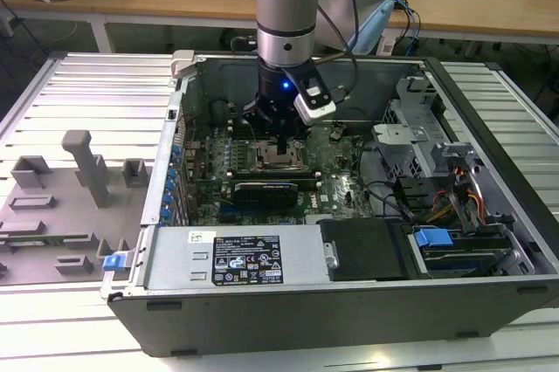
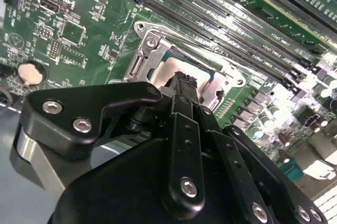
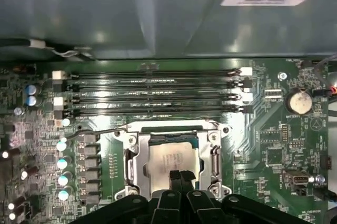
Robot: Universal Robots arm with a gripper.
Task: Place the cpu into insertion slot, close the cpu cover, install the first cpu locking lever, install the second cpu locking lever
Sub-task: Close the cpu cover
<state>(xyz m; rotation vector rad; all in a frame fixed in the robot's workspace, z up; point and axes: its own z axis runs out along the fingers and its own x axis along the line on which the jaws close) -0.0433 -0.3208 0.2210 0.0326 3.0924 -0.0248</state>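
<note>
In the first wrist view the cpu [image 3: 171, 153], a pale silvery square, lies in the insertion slot [image 3: 210, 129] on the green motherboard. The silvery cpu cover [image 3: 138, 163] frames it and looks folded down flat. My gripper [image 3: 180, 175] is shut, its black fingertips pressed together right over the chip's near edge, with nothing held. A thin wire locking lever [image 3: 97, 131] runs out from one corner of the socket. In the second wrist view the gripper [image 2: 181, 83] points down at the cover [image 2: 152, 56]. The exterior view has the gripper [image 1: 284, 138] just above the socket [image 1: 281, 161].
Long black memory slots [image 3: 158, 92] run beside the socket, next to the case wall [image 3: 158, 13]. Several capacitors [image 3: 62, 161] and a coin battery [image 3: 298, 102] flank it. The open case holds a power supply [image 1: 236, 258] and drive bays [image 1: 437, 241]. A grey fixture tray [image 1: 61, 206] lies at the exterior view's left.
</note>
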